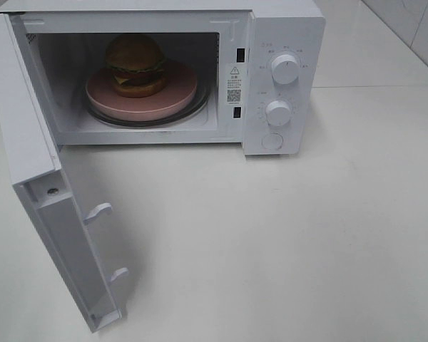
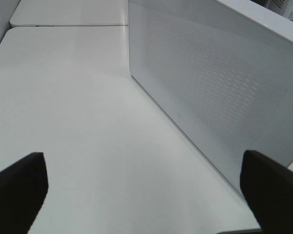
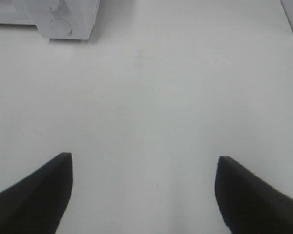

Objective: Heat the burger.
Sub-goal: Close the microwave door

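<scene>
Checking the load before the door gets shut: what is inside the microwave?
A burger sits on a round pink plate, which rests on a glass turntable. The plate covers most of the turntable; the burger hides part of the back wall.

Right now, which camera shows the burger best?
The high exterior view: the burger sits unobstructed on the pink plate inside the open microwave. The left wrist view shows only the microwave's door, the right wrist view only its front corner; neither shows the burger.
</scene>
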Robot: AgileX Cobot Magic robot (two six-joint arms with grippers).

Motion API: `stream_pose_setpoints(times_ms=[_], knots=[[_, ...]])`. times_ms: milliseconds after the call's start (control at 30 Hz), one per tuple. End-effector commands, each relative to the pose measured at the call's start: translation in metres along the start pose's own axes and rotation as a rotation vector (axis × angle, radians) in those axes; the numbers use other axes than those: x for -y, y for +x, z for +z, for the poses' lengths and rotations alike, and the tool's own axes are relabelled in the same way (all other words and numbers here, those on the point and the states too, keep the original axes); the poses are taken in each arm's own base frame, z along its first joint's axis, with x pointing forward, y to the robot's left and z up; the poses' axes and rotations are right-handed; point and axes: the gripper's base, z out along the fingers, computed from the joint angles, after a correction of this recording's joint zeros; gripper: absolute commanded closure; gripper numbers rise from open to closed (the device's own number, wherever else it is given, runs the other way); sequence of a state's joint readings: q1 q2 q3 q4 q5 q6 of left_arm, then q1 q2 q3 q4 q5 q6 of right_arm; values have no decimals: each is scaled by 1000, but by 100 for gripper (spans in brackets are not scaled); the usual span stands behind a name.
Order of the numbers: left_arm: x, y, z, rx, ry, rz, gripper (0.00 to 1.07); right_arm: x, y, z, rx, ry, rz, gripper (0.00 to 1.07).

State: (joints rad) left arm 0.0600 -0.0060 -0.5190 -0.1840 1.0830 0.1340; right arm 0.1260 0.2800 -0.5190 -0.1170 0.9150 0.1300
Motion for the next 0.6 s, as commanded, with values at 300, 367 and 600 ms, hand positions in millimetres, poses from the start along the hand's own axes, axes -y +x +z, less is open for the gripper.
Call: stream_pose_setpoints(times_ms=[300,367,600], knots=[[0,1,-1,26,-1,-5,7,2,28,-27,176,17,106,31],[0,1,-1,26,-1,-4,7,2,33,-29,189,18,107,31],[0,0,-1,24,-1,-6,7,2,37,-33,231,40,126,31]])
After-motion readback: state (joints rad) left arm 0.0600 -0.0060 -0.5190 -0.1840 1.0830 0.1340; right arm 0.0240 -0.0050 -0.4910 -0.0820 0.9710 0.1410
